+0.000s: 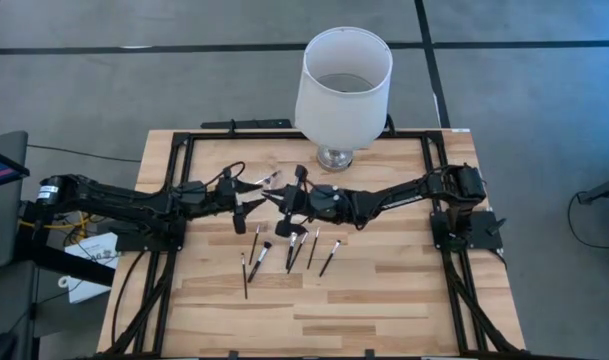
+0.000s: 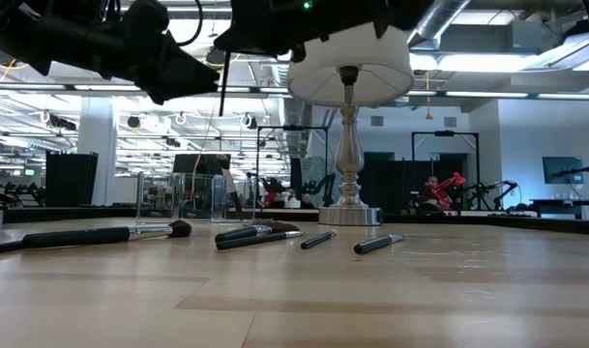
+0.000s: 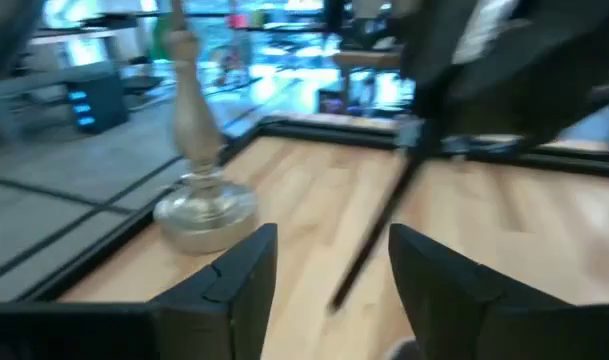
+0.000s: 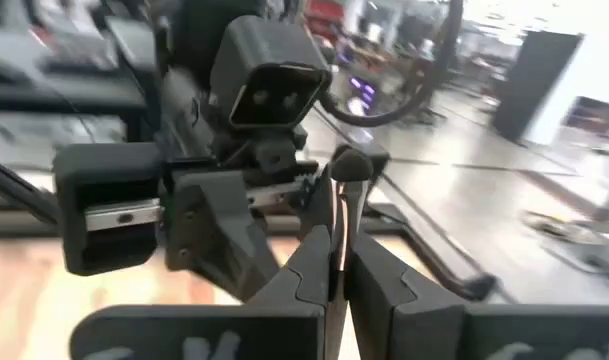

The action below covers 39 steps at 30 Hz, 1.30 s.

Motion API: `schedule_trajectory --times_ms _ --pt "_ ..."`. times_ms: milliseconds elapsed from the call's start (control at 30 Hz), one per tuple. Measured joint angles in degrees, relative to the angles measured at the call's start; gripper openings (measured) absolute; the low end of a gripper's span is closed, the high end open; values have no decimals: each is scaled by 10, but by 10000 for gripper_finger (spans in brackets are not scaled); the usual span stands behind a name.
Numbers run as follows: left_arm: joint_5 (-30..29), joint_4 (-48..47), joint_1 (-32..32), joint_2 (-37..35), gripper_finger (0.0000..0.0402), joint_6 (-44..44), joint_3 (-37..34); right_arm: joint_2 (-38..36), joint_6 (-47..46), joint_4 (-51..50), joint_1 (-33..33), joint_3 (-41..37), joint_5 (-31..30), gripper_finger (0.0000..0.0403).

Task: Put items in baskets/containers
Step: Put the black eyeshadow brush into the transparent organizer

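My right gripper (image 1: 287,200) (image 4: 337,238) hovers over the table's middle, shut on a thin dark brush (image 2: 221,92) that hangs below it. My left gripper (image 1: 252,200) (image 3: 334,238) faces it from the left, open. In the left wrist view the hanging brush (image 3: 379,225) shows slanted just ahead of the spread fingers; whether they touch it, I cannot tell. Several more brushes (image 1: 294,250) (image 2: 255,234) lie flat on the wood nearer the near edge. A clear container stands on the table beyond them. My right gripper pinches the thin brush (image 4: 336,222) between its two shut fingers. The brush is lifted clear of the table and hangs nearly upright below the fingers. Which part of the brush the fingers have, I cannot tell.
A lamp with a white shade (image 1: 344,85) on a silvery metal base (image 3: 204,210) stands at the table's far edge, just behind both grippers. A black frame (image 1: 174,190) runs along the table's sides. Bare wood (image 1: 384,310) lies toward the near edge.
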<state>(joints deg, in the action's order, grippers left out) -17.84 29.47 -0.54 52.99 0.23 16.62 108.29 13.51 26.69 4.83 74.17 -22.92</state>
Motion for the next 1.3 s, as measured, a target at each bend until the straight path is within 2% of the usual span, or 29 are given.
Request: schedule_trajectory --times_ms 67,233,333,433,567,733,800,1100,1300 --pt "-26 -1 0 0 195 0 0 0 9 -12 4 10 -25 10" --pt "-69 0 -3 -18 191 30 0 3 -11 -9 -25 7 -26 10" --pt "-130 -1 -8 -52 187 69 0 26 -59 4 -51 6 0 11" --pt "-145 -7 -19 -93 183 73 0 66 -71 61 -70 6 37 12" --pt "-110 -10 -49 -150 176 75 0 111 -71 134 -80 14 67 11" --pt "17 -10 -73 -197 158 81 0 154 -66 139 -87 52 79 13" --pt "45 -11 -73 -200 149 80 0 174 -50 137 -91 67 78 13" --pt "47 -12 -72 -162 120 79 0 247 -40 133 -109 116 77 19" --pt "44 -12 -60 -136 116 79 0 252 -40 100 -109 120 78 43"
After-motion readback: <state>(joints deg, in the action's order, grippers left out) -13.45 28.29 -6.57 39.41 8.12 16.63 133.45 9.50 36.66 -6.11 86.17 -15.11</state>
